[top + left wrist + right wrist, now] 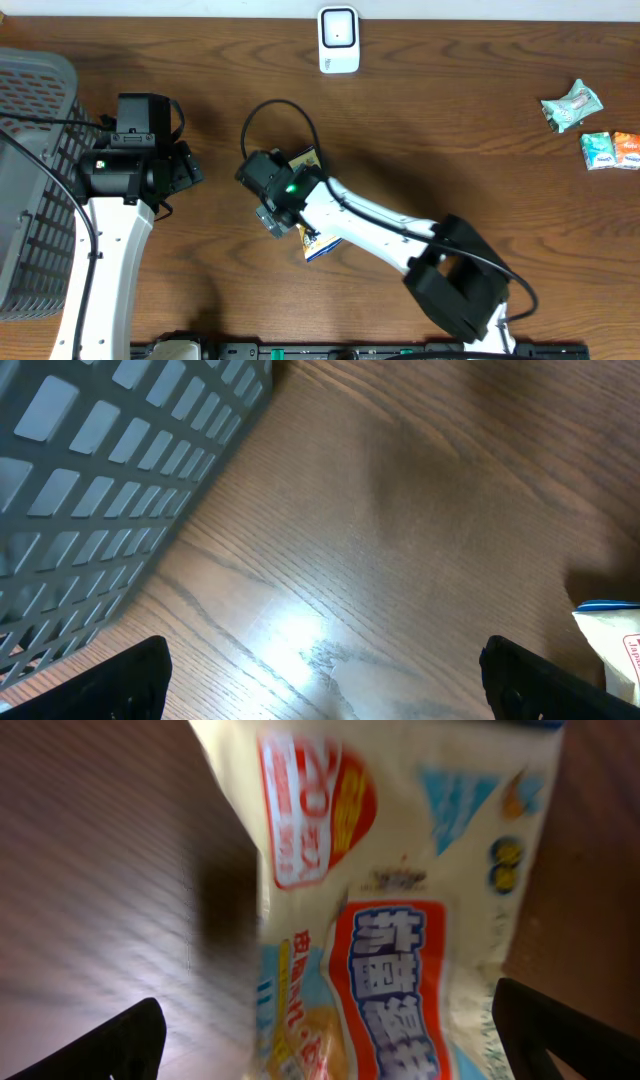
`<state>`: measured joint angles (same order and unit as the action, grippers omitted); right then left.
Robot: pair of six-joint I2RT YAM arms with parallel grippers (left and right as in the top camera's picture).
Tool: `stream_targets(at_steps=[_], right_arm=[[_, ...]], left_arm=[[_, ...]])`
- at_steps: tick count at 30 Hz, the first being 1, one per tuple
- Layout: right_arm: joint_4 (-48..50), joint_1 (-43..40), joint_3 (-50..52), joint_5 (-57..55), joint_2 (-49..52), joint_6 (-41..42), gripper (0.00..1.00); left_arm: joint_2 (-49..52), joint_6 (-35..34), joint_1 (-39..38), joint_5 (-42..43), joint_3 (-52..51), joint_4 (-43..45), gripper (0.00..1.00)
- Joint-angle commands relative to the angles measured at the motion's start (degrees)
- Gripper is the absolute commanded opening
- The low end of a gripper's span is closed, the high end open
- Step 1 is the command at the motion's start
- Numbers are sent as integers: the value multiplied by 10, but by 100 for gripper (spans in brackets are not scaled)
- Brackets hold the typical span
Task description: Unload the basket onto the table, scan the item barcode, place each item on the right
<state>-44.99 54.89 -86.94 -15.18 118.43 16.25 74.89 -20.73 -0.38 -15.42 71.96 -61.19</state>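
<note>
Hovering over a printed wet wipes packet at mid-table, the right gripper stands with jaws spread wide, the packet between its fingers but not gripped. The left gripper, likewise released, hangs above bare wood beside the grey basket. The packet looks light, soft and crinkly, its film probably slippery and easily crushed, so a gentle pinch across a sealed edge seems the safest hold for carrying it to the white scanner at the table's far edge.
</note>
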Motion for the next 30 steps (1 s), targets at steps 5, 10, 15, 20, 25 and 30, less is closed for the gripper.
stream_targets(at_steps=[5,10,15,20,25,30], right_arm=[[-12,-8,13,-85,51,-2,89],[-13,-28,13,-86,52,-2,43],[-15,-56,7,-2,52,-2,1],[-63,-94,-45,136,38,-2,1],[-92,-161,-101,395,9,-66,1],[-86,-235,-100,652,9,-106,1]], left_arm=[[0,3,2,-12,2,-2,98],[0,3,2,-12,2,-2,98],[0,3,2,-12,2,-2,98],[0,3,2,-12,2,-2,98],[0,3,2,-12,2,-2,98],[0,3,2,-12,2,-2,98]])
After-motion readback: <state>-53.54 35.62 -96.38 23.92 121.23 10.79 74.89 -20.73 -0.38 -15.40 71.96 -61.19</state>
